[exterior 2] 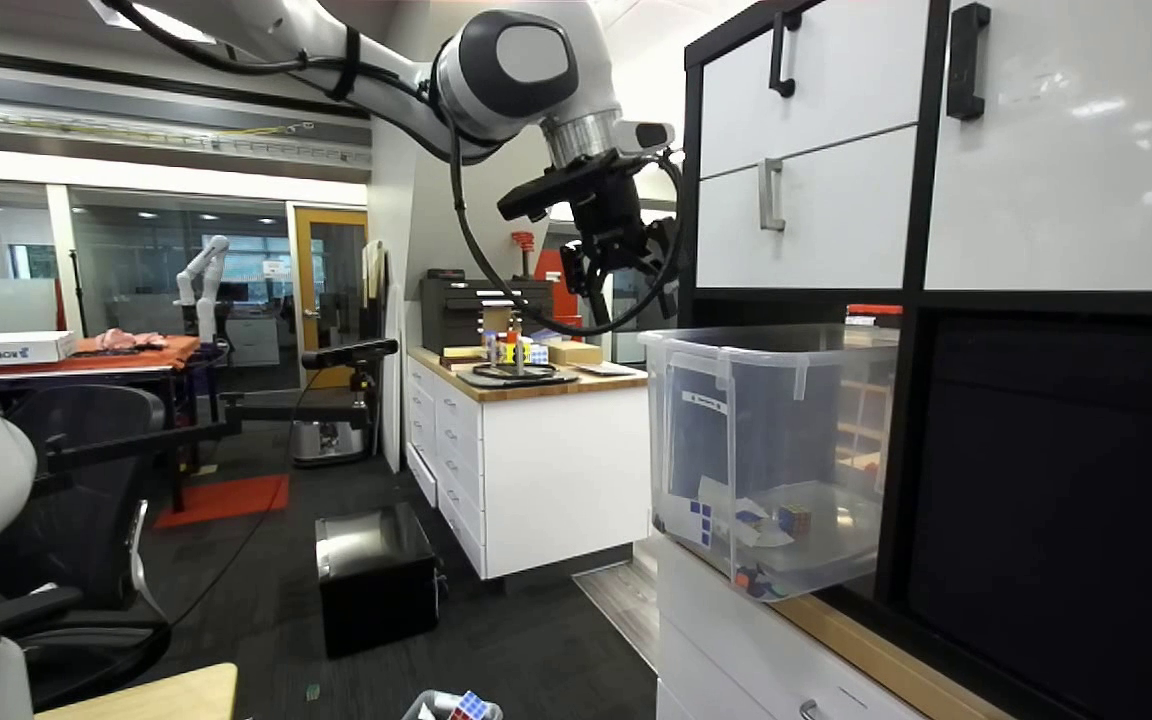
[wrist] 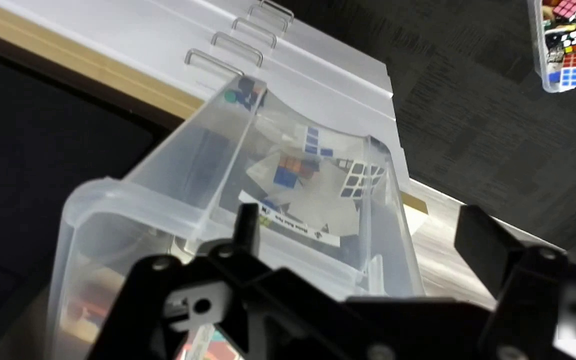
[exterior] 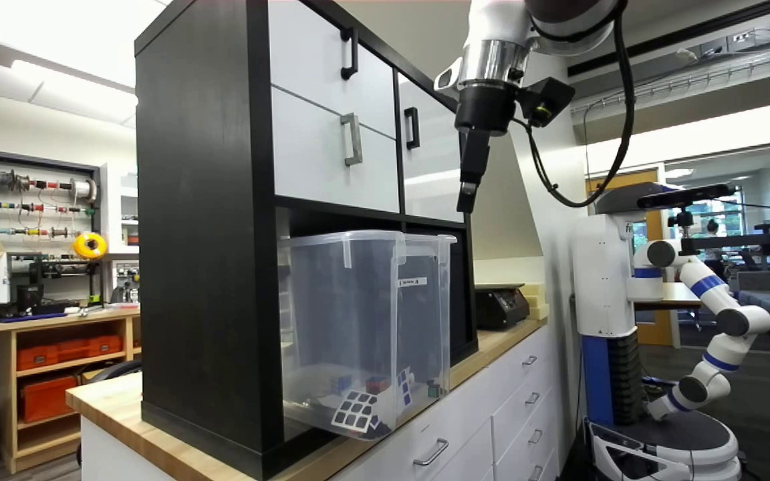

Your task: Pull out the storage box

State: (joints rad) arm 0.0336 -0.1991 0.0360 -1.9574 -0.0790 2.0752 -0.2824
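Observation:
The storage box point(exterior: 365, 300) is a translucent plastic bin with a rimmed top. It also shows in an exterior view point(exterior 2: 776, 440), sticking partly out of the lower opening of a dark cabinet. Small cubes and papers lie inside it. In the wrist view its rim, a side with a printed label and its inside show point(wrist: 313, 215). My gripper point(exterior: 467, 196) is black, points down and hangs above the rim level, by the box's outer end; it also shows in an exterior view point(exterior 2: 631, 290). In the wrist view the two fingers stand wide apart with nothing held point(wrist: 360, 222).
The black-framed cabinet point(exterior: 204, 220) has white doors with handles above the box. It stands on a wooden counter point(exterior: 111, 401) over white drawers point(exterior: 425, 434). A bin of cubes point(wrist: 568, 45) sits on the floor. Another white robot point(exterior: 602, 274) stands behind.

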